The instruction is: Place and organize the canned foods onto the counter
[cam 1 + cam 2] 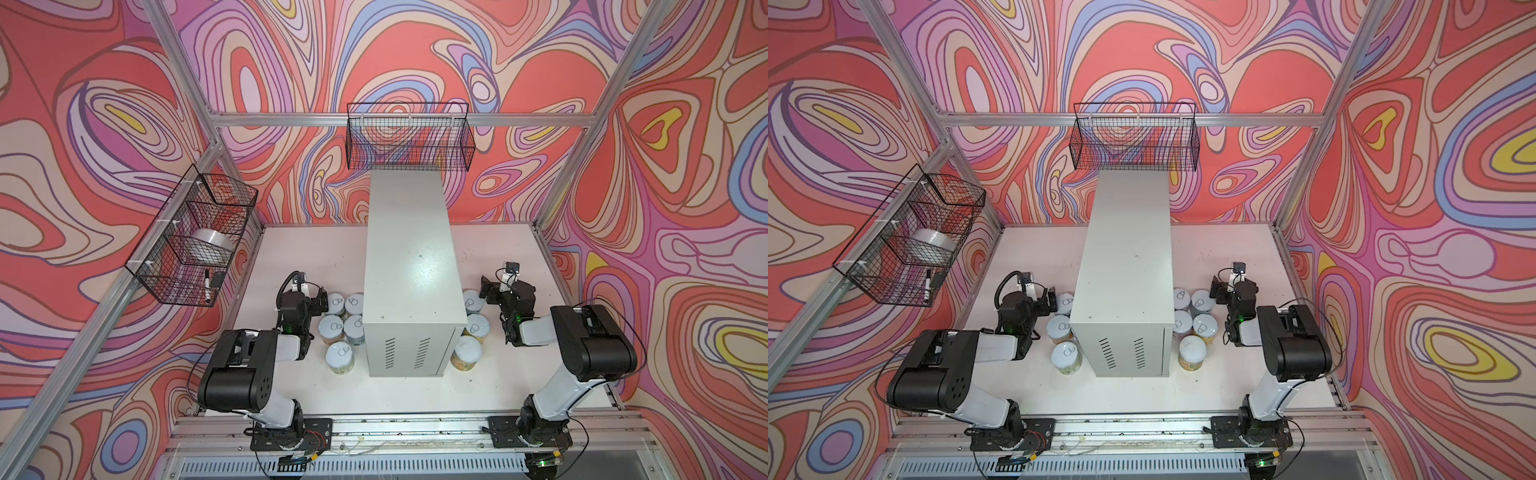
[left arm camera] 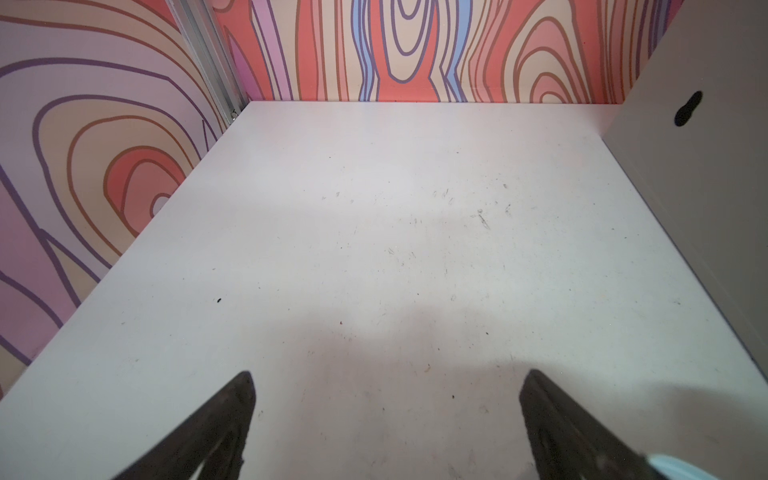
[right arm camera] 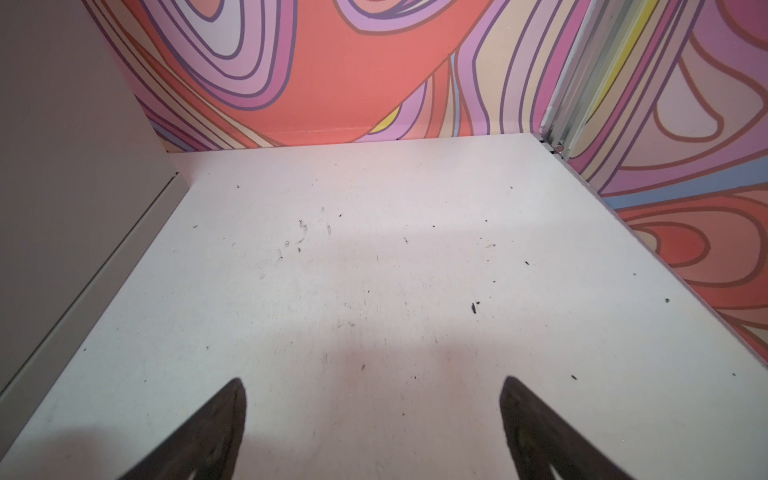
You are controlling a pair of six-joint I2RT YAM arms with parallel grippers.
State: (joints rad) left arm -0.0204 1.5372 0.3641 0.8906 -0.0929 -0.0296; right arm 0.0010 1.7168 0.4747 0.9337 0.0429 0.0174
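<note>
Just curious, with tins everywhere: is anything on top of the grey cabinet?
Nothing: the cabinet top is bare, just glare and specks; the basket partly screens its far edge. The tins stand on the table.

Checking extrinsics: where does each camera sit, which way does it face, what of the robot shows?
Top views: high at the front, looking down and back at counter, cans, left arm, right arm.
Left wrist: on the left arm, low, facing the back wall across the table; open left gripper shows.
Right wrist: likewise, right side; open right gripper shows.
Shared: both wrist views catch the counter's side.
</note>
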